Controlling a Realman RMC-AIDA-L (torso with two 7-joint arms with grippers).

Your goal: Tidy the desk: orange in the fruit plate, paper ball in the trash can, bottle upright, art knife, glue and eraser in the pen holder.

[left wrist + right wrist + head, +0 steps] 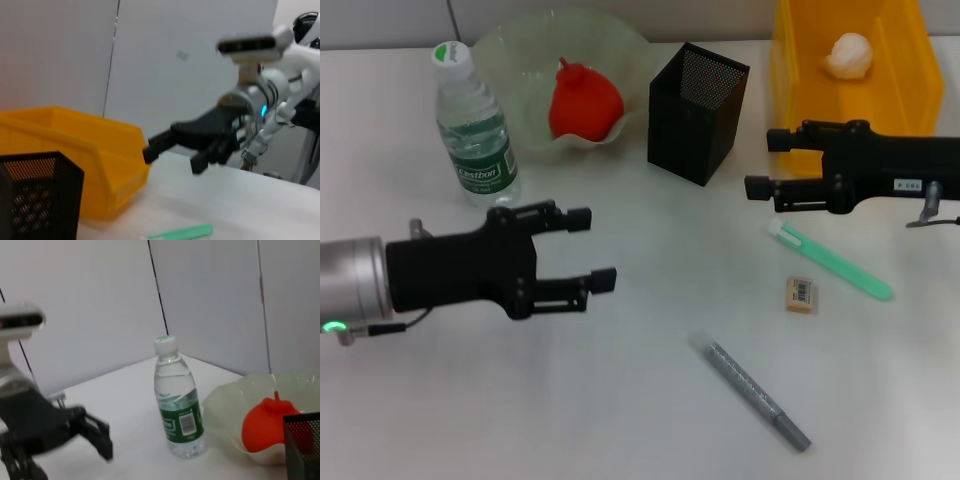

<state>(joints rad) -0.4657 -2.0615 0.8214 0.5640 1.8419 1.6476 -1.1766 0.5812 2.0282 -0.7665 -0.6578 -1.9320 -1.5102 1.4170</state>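
A: The orange (582,103) — where does it sit?
B: In the fruit plate (520,50), just beside the pen holder (695,112) on the robot's left side of it. The pen holder stands upright on the worktop (620,400).

A: And the bottle (472,125)?
B: Upright, beyond the fruit plate as seen from the pen holder, touching or nearly touching the plate's rim.

A: The trash can (900,90)?
B: On the other side of the pen holder, close by it. A crumpled paper ball (848,55) lies inside.

A: What remains loose on the worktop?
B: The eraser (801,294) lies nearer the robot than the pen holder and toward the trash can side. A green stick with a white cap (830,261) lies just beside the eraser, between it and the trash can. A grey pen-shaped tool (750,391) lies nearer the robot again, well apart from the pen holder.

A: The claws?
B: The left claw (590,248) hangs above the worktop nearer the robot than the bottle, fingers spread wide, holding nothing. The right claw (768,162) hovers by the near edge of the trash can, pointing toward the pen holder; its fingers stand apart and empty.
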